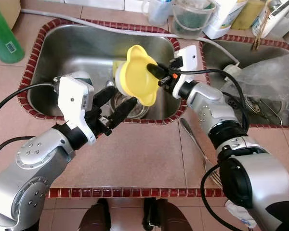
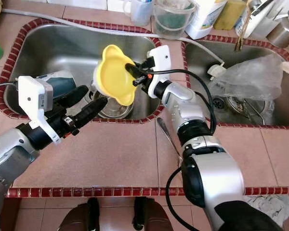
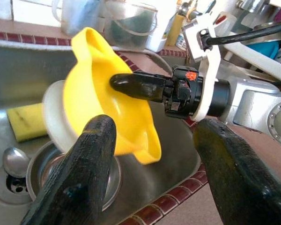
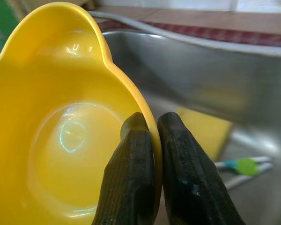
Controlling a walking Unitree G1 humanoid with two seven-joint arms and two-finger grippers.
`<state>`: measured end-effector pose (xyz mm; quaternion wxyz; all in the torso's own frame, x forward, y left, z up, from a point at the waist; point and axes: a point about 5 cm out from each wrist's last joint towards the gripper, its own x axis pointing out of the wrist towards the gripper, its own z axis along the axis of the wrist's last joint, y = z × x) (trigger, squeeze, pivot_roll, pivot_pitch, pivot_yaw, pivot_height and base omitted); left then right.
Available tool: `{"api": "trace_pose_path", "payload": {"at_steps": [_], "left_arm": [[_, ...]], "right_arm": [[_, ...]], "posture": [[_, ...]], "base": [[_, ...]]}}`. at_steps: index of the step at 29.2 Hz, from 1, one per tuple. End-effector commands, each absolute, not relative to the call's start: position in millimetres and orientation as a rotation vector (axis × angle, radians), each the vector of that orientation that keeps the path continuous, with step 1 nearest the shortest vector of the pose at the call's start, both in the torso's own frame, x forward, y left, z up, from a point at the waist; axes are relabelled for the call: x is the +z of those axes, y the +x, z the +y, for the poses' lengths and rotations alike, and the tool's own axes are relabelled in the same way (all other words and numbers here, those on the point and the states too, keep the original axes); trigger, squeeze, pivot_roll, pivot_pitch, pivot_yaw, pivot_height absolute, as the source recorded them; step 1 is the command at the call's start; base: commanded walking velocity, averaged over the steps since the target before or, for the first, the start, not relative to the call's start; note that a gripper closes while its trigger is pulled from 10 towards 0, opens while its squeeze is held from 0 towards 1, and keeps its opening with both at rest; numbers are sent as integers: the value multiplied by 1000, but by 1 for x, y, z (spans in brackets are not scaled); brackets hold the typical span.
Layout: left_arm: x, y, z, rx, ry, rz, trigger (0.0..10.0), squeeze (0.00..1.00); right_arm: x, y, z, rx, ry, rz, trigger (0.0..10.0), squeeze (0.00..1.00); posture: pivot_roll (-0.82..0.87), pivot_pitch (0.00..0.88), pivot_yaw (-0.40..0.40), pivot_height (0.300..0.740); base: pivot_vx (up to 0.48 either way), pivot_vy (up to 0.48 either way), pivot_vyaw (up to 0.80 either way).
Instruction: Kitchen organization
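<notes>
The right gripper pinches the rim of the yellow bowl, one finger inside, one outside, holding it tilted above the sink. The left gripper waits spread and empty just beside it. A rim-only grip may let the bowl pivot and drop onto the steel bowl, apparently directly beneath.

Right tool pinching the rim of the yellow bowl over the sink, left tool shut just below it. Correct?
Not quite: the left tool is open, its fingers spread wide apart, as the left wrist view shows. The rest holds: the right tool pinches the rim of the yellow bowl over the sink.
</notes>
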<state>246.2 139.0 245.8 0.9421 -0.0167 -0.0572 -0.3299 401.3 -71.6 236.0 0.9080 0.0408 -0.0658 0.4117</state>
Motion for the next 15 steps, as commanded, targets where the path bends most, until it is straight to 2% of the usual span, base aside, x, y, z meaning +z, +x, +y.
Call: {"api": "trace_pose_path", "payload": {"at_steps": [1,7,8,9,15], "left_arm": [[248,239,135,-687,-36,-132,10000,0],[253,236,136,-678,-46,-144,10000,0],[253,236,136,-677,-46,-145,10000,0],[254,235,137,-673,-42,-148,10000,0],[256,235,140,-663,-43,-152,10000,0]], "right_arm": [[243,400,-64,897,115,-151,10000,0],[238,398,-55,934,121,-137,10000,0],[237,397,-55,933,124,-134,10000,698],[236,398,-56,928,130,-130,10000,1000],[235,400,-61,893,135,-119,10000,1000]], "posture": [[117,348,-178,740],[122,353,-188,740],[122,353,-188,740],[124,353,-189,740],[126,352,-189,740]], "base": [[0,0,0],[0,0,0],[0,0,0],[0,0,0],[0,0,0]]}}
